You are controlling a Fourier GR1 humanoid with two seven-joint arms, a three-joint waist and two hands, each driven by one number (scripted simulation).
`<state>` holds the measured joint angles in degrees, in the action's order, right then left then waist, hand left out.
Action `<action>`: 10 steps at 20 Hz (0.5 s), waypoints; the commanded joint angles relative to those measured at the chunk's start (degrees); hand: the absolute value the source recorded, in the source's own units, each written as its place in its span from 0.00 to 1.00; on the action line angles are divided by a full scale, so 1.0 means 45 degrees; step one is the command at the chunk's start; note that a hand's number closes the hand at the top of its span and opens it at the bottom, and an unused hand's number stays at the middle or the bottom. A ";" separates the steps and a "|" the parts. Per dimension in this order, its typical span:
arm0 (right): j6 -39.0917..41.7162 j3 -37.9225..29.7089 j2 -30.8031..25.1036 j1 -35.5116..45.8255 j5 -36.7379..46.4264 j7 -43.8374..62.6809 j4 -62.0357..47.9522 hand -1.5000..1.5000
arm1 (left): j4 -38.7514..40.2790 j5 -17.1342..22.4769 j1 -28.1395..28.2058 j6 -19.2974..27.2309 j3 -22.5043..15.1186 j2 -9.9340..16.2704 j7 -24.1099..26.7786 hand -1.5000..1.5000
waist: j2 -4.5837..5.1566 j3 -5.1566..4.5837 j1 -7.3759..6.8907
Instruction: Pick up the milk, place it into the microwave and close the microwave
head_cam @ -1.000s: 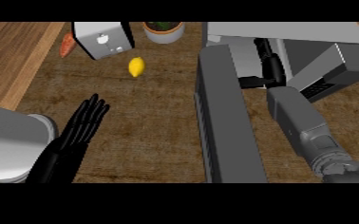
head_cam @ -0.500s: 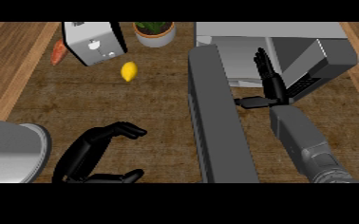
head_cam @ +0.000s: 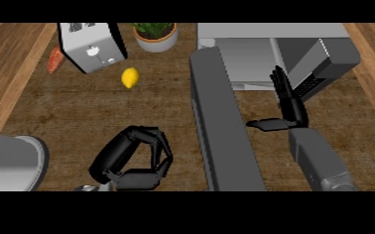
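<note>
Head view shows us no milk that we can make out; if it sits in the microwave (head_cam: 249, 64), we cannot tell from this angle. We see the microwave at the upper right of the counter (head_cam: 66, 114), its pale cavity open to us, and its door (head_cam: 219, 124) standing open as a long dark grey slab that runs from the cavity's left corner down toward the lower edge. Just right of that door we find our right hand (head_cam: 289, 104), fingers straight and pointing up toward the cavity, thumb stuck out to the left, holding nothing; its grey forearm comes in from the lower right. Left of the door, low over the wooden counter, our left hand (head_cam: 135, 158) has its fingers curled over into a loop, and we see nothing held inside them. Further out, a yellow lemon (head_cam: 130, 77) lies on the counter well above the left hand. Near it at the upper left stands a silver toaster (head_cam: 92, 47), with an orange carrot-like vegetable (head_cam: 55, 59) just beside its left side. A potted plant (head_cam: 155, 35) stands between the toaster and the microwave at the top.
</note>
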<state>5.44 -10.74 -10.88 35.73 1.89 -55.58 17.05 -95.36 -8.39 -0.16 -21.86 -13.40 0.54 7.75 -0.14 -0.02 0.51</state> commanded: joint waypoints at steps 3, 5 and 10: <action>0.0483 0.0628 0.0060 -0.1327 0.0077 0.0499 0.2028 0.00 | 0.2127 -0.0907 -0.1411 0.0416 -0.1504 -0.0116 -0.0359 1.00 | -0.0061 -0.0019 0.0290; 0.1355 0.0535 -0.0653 -0.2387 -0.0138 -0.0063 0.2507 0.00 | 0.3157 -0.1459 -0.0880 0.0495 -0.2116 -0.0118 0.0918 1.00 | -0.0032 -0.0016 0.0275; 0.1460 0.1093 -0.0628 -0.4486 -0.0483 0.1403 0.6357 0.00 | 0.4728 -0.0756 -0.1721 0.1072 -0.2942 -0.0120 0.1183 1.00 | -0.0086 -0.0044 0.0558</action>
<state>9.94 -6.93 -12.74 21.07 0.79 -51.97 36.72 -80.87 -12.79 -5.91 -19.27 -22.61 0.08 10.66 -0.48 -0.14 2.20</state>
